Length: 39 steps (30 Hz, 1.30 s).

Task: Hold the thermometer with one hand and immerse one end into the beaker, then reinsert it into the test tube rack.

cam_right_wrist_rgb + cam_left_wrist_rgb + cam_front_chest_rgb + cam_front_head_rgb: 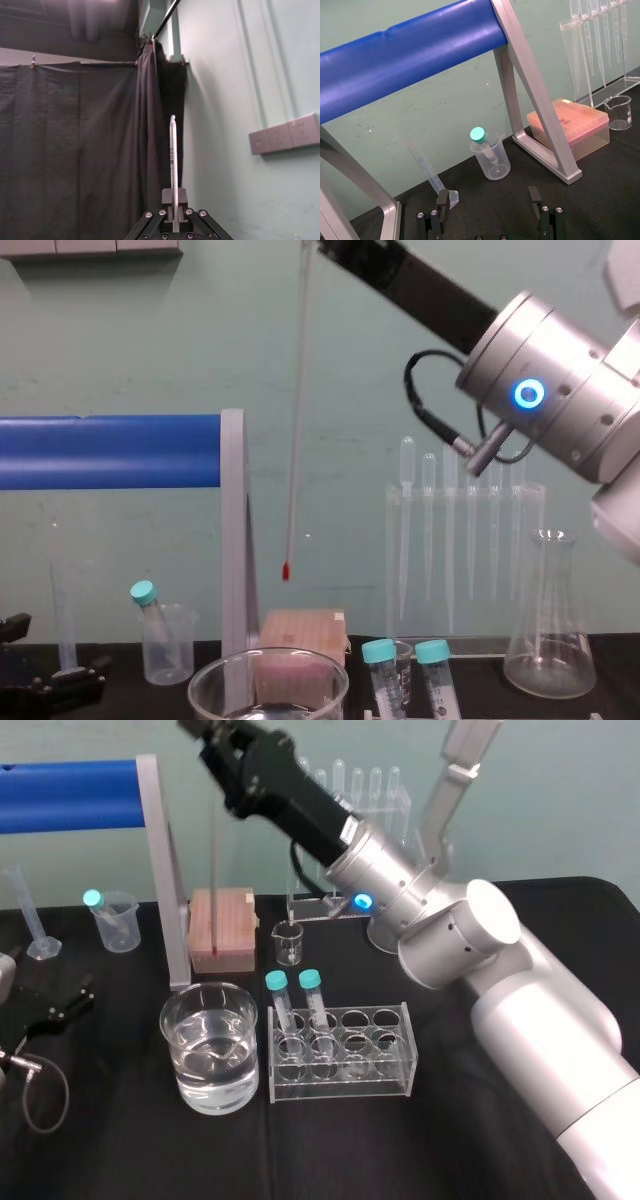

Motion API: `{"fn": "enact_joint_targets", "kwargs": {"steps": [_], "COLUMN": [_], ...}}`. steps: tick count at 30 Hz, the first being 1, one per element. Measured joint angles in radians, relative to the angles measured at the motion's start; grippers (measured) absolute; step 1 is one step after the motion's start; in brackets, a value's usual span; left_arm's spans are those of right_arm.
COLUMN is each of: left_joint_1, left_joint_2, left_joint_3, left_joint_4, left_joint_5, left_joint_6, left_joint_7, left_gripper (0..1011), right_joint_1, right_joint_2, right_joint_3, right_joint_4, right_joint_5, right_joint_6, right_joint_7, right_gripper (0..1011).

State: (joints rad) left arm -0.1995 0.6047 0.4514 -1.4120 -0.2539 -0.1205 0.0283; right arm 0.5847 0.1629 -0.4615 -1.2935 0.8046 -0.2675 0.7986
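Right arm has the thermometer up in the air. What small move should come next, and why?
Probably draw the right gripper toward the robot's body until the thermometer hangs over the beaker, before lowering. It grips the thermometer upright, the red tip above the pink box behind the beaker. The left gripper sits open, parked at left.

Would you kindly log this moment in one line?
right claw shut on thermometer | thermometer upright, tip clear of beaker | left claw open, parked left

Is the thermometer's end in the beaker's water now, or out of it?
Out. The thermometer hangs upright from the right pincer, its red tip well above the beaker; the left pincer sits open, idle.
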Motion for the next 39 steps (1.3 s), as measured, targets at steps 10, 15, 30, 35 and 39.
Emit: {"fn": "enact_joint_targets", "kwargs": {"steps": [10, 15, 30, 35, 39], "left_joint_1": [0.000, 0.000, 0.000, 0.000, 0.000], "left_joint_2": [0.000, 0.000, 0.000, 0.000, 0.000], "left_joint_3": [0.000, 0.000, 0.000, 0.000, 0.000], "left_joint_4": [0.000, 0.000, 0.000, 0.000, 0.000], "left_joint_5": [0.000, 0.000, 0.000, 0.000, 0.000], "left_joint_6": [0.000, 0.000, 0.000, 0.000, 0.000], "left_joint_7": [0.000, 0.000, 0.000, 0.000, 0.000], "left_gripper": [1008, 1008, 1008, 1008, 1008], "right_joint_1": [0.007, 0.019, 0.033, 0.030, 0.025], "right_joint_2": [-0.013, -0.022, -0.047, -0.046, -0.043], "right_joint_3": [-0.048, -0.068, -0.090, -0.095, -0.101], "right_joint_4": [0.065, 0.127, 0.221, 0.225, 0.229], "right_joint_5": [0.004, -0.014, -0.038, -0.044, -0.049], "right_joint_6": [0.000, -0.013, -0.020, -0.014, -0.007], "right_joint_7": [0.031, 0.043, 0.077, 0.082, 0.088], "right_gripper": [52, 52, 52, 52, 52]}}
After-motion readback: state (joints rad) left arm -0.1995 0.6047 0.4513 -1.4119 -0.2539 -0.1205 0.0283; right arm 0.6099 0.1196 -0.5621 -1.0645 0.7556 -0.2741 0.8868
